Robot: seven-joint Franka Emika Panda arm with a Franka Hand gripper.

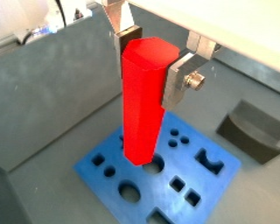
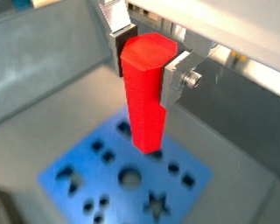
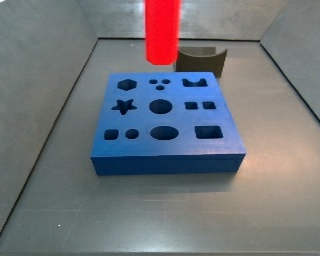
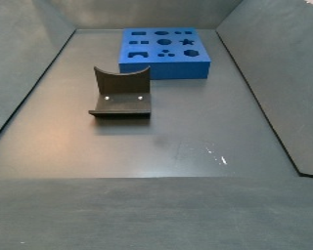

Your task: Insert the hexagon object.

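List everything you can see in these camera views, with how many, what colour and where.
glossy red hexagonal peg: one, bright red, upright above the blue block's far edge, held in the pincer.
flat blue block with shaped holes: one, blue, on the grey floor.
dark grey curved block: one, dark grey, on the floor apart from the blue block.
grey bin floor: one, grey, under everything.
pincer: one, silver fingers, clamped on the peg's top above the blue block.

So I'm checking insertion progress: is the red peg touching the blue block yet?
Apart. In a side view the red peg, clamped in the gripper, hangs clear above the blue block.
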